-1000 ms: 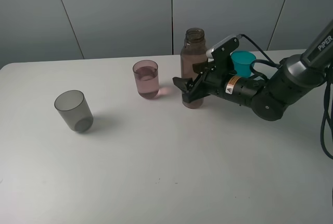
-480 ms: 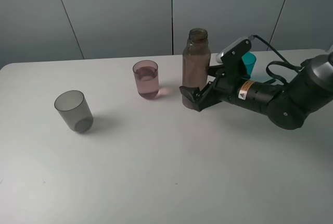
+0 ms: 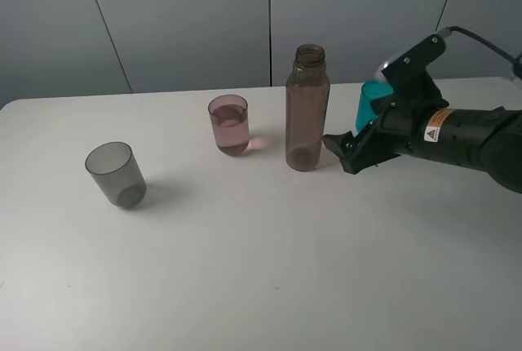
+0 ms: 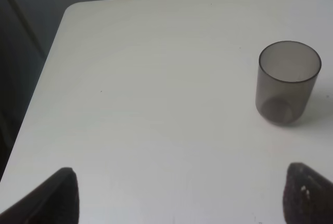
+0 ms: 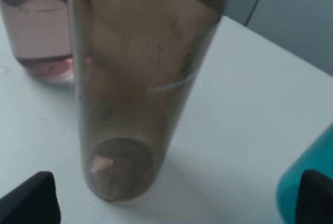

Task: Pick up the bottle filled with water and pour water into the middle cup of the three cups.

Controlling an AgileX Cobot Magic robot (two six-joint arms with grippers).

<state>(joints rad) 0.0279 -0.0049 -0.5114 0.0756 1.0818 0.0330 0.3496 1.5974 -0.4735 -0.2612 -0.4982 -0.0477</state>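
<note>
While translucent smoky bottle (image 3: 307,110) stands | right hand (image 3: 346,152) spread, empty | left hand (image 4: 177,193) spread

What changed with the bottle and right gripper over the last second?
The right gripper let go of the bottle and backed away to its right, jaws now open and clear of it. The bottle stays upright on the table. The pink cup, grey cup and teal cup have not moved.

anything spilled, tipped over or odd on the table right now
Nothing stands out. The bottle stands upright, uncapped, beside the pink cup, which holds liquid. The grey cup and teal cup are upright too, and no puddle shows on the table.
</note>
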